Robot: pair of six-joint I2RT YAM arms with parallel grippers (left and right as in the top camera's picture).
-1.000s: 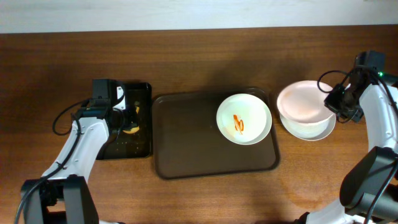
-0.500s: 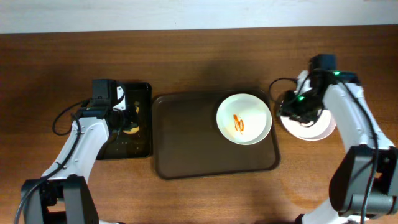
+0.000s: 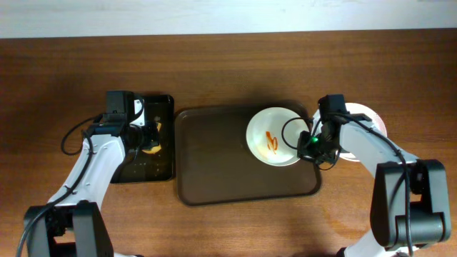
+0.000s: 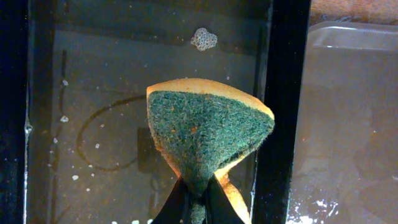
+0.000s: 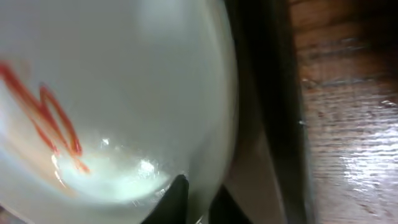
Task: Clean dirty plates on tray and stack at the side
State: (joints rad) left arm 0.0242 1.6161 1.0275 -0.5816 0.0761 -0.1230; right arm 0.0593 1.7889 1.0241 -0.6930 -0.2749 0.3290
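Right end effector (image 5: 196,196) sits at the bottom of the wrist view with its two dark fingers close together, one on each side of the rim of the dirty plate (image 5: 124,81), pinching it. From above, that grip is on the plate's right edge. Red squiggles of sauce (image 5: 56,118) streak the plate's white inside. The plate rests in the upper right corner of the brown tray (image 3: 214,164). Just right of the tray, on the wooden bench (image 3: 228,64), sits the stack of white plates (image 3: 368,114), partly covered by the right arm.

Over on the left of the overhead view, the left end effector (image 4: 198,199) is clamped on a sponge (image 4: 208,127), squeezing its lower end so it fans out upward, green scouring face to the camera, yellow foam at its edges. It hangs over a black basin (image 4: 93,93) of shallow water with a small clump of bubbles (image 4: 204,38) near the top. The basin lies just beside the tray's left edge.
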